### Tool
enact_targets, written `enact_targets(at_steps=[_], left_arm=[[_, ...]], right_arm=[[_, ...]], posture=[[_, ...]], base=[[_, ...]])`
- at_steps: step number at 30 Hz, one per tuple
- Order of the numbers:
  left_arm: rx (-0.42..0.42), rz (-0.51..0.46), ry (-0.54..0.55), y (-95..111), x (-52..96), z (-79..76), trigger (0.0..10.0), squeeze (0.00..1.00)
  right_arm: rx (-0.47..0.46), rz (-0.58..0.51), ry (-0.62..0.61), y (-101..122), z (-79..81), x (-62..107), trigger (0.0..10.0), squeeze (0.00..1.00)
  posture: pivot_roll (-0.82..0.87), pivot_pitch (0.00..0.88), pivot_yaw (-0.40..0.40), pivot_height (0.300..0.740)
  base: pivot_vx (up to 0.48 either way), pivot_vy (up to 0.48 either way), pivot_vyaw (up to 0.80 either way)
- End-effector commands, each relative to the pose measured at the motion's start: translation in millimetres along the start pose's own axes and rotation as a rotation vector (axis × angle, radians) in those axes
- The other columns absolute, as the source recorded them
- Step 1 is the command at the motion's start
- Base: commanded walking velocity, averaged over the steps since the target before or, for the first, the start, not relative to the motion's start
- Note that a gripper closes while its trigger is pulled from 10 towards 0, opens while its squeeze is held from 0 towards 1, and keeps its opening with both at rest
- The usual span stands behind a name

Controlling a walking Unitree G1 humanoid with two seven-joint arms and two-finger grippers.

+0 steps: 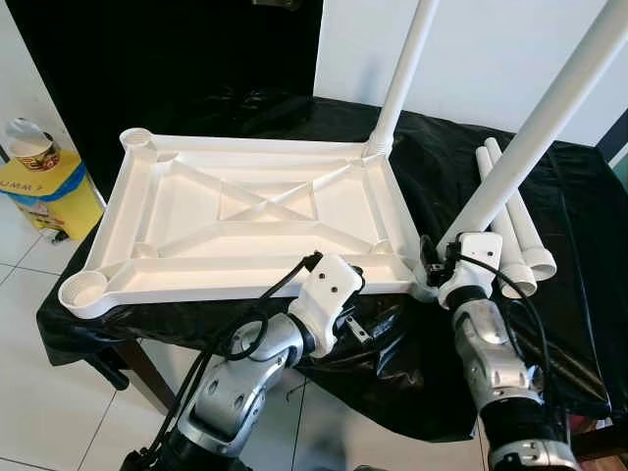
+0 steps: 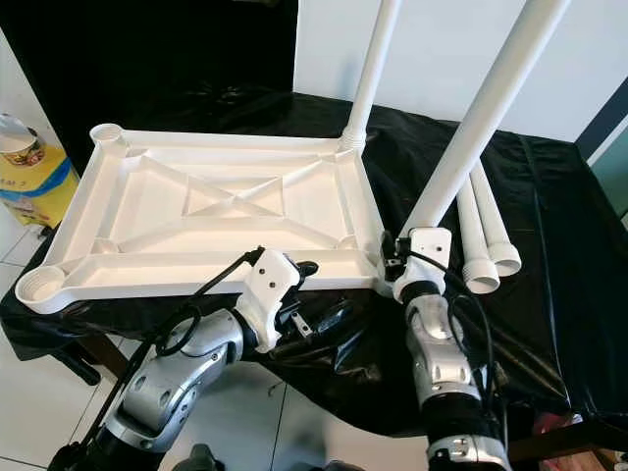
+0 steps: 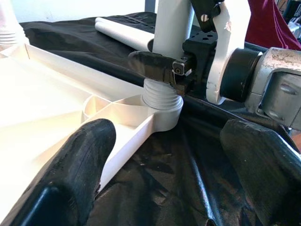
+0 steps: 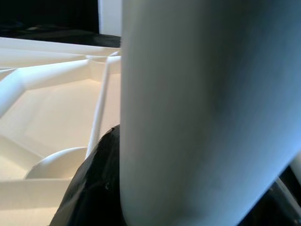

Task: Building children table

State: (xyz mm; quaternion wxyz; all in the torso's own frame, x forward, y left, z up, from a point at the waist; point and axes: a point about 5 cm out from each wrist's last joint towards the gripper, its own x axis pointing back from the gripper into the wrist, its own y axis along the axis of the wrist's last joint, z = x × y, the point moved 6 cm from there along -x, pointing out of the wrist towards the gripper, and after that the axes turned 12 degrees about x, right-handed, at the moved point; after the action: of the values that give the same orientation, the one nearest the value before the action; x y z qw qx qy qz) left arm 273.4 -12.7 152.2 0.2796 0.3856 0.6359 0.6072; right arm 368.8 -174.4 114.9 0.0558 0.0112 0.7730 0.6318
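Note:
The white tabletop point(image 1: 245, 211) lies upside down on a table draped in black cloth. One white leg point(image 1: 404, 74) stands in its far right corner socket. A second leg point(image 1: 549, 118) leans to the right with its threaded end in the near right socket point(image 3: 162, 106). My right gripper point(image 1: 439, 257) is shut on that leg just above the socket, and its black finger point(image 3: 150, 63) presses the tube. My left gripper point(image 3: 171, 160) is open at the tabletop's front edge near the same corner, one finger point(image 3: 80, 165) beside the rim, holding nothing.
Two spare legs point(image 1: 515, 231) lie side by side on the cloth to the right. Empty sockets are at the near left point(image 1: 83, 289) and far left point(image 1: 137, 140) corners. A yellow box point(image 1: 54, 191) with a tub on it stands on the tiled floor at left.

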Motion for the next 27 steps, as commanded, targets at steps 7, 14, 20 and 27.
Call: enact_targets(at_steps=[7,14,20,27], left_arm=[[0.007,0.004,0.001,-1.2,-5.6,-2.9,10.0,0.0],[0.005,-0.006,0.013,1.0,-4.1,0.8,10.0,0.0],[0.004,-0.004,0.013,1.1,-3.0,1.4,10.0,0.0],[0.002,0.005,0.001,0.2,-1.2,0.9,10.0,0.0]], right_arm=[[0.005,0.11,-0.041,-24.0,16.1,14.6,10.0,0.0],[0.002,0.084,-0.045,-15.8,12.9,13.3,10.0,0.0],[-0.004,0.075,-0.047,-14.0,13.2,15.1,10.0,0.11],[-0.024,0.052,0.002,-13.5,6.8,11.8,10.0,1.0]], posture=[[0.13,0.022,-0.149,0.74],[0.12,0.032,-0.145,0.74],[0.11,0.04,-0.131,0.74],[0.11,0.045,-0.102,0.74]], base=[[0.0,0.0,0.0],[0.0,0.0,0.0],[0.0,0.0,0.0],[0.0,0.0,0.0]])
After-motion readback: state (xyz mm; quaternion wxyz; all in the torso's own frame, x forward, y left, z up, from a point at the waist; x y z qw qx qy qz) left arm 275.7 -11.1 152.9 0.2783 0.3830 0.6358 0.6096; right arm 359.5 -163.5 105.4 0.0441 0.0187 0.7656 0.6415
